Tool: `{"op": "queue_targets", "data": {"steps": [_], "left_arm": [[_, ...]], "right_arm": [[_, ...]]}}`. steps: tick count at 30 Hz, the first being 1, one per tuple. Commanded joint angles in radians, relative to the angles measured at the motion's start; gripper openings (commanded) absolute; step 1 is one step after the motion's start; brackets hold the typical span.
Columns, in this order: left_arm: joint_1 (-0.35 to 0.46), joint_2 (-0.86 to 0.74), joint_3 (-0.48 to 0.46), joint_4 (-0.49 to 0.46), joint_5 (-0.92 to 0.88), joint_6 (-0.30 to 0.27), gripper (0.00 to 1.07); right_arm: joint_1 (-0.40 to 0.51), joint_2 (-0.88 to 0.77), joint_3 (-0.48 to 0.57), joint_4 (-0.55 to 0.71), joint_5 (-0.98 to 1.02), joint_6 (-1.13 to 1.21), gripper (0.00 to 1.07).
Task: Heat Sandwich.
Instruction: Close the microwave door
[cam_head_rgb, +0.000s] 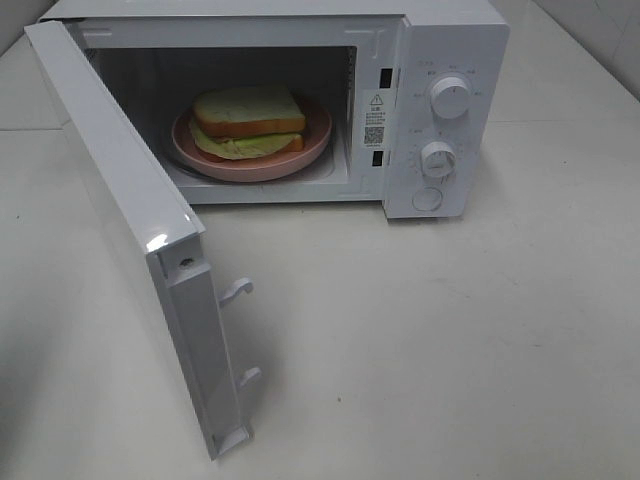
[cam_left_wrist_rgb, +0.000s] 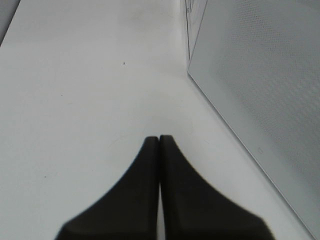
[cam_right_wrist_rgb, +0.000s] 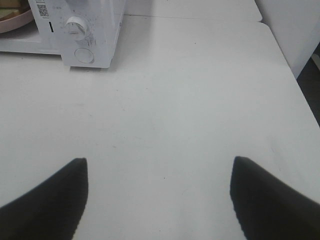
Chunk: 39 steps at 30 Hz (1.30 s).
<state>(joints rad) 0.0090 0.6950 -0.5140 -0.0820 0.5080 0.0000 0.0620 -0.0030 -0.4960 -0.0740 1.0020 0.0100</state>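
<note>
The sandwich (cam_head_rgb: 248, 121), white bread with tan crust and green filling, lies on a round pink plate (cam_head_rgb: 300, 157) inside the open white microwave (cam_head_rgb: 440, 40). Its door (cam_head_rgb: 130, 230) swings wide toward the front left. Neither gripper shows in the high view. In the left wrist view my left gripper (cam_left_wrist_rgb: 159, 137) is shut with its black fingers pressed together on nothing, over the white table just beside the door's outer face (cam_left_wrist_rgb: 260, 85). My right gripper (cam_right_wrist_rgb: 160, 165) stands open and empty above the table, away from the microwave's front right corner (cam_right_wrist_rgb: 90, 50); the plate's edge (cam_right_wrist_rgb: 12, 21) peeks in.
Two round knobs (cam_head_rgb: 450, 97) (cam_head_rgb: 438, 158) and a round button (cam_head_rgb: 427, 199) sit on the microwave's control panel. Two latch hooks (cam_head_rgb: 236, 290) stick out of the door's edge. White table (cam_head_rgb: 450, 330) spreads in front and to the right. A dark gap (cam_right_wrist_rgb: 307, 80) marks the table's right edge.
</note>
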Motion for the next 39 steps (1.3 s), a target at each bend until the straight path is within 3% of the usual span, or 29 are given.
{"op": "queue_targets", "data": {"steps": [1, 11, 21, 23, 34, 38, 39], "left_arm": [[0.001, 0.057, 0.061, -0.008, -0.190, -0.007, 0.00], [0.001, 0.216, 0.176, 0.007, -0.590, -0.007, 0.00], [-0.028, 0.431, 0.200, 0.113, -0.952, -0.018, 0.00], [-0.063, 0.481, 0.200, 0.185, -1.065, -0.018, 0.00], [-0.140, 0.614, 0.200, 0.296, -1.171, -0.022, 0.00], [-0.144, 0.671, 0.196, 0.364, -1.244, -0.128, 0.00], [-0.144, 0.671, 0.196, 0.364, -1.244, -0.128, 0.00]], "right_arm": [[-0.004, -0.029, 0.000, 0.003, -0.007, 0.011, 0.75], [-0.004, -0.029, 0.000, 0.003, -0.007, 0.011, 0.75], [-0.004, -0.029, 0.000, 0.003, -0.007, 0.014, 0.75], [-0.004, -0.029, 0.000, 0.003, -0.007, 0.014, 0.75], [-0.004, -0.029, 0.000, 0.003, -0.007, 0.014, 0.75], [-0.004, -0.029, 0.000, 0.003, -0.007, 0.014, 0.75], [-0.004, -0.029, 0.000, 0.003, -0.007, 0.014, 0.75]]}}
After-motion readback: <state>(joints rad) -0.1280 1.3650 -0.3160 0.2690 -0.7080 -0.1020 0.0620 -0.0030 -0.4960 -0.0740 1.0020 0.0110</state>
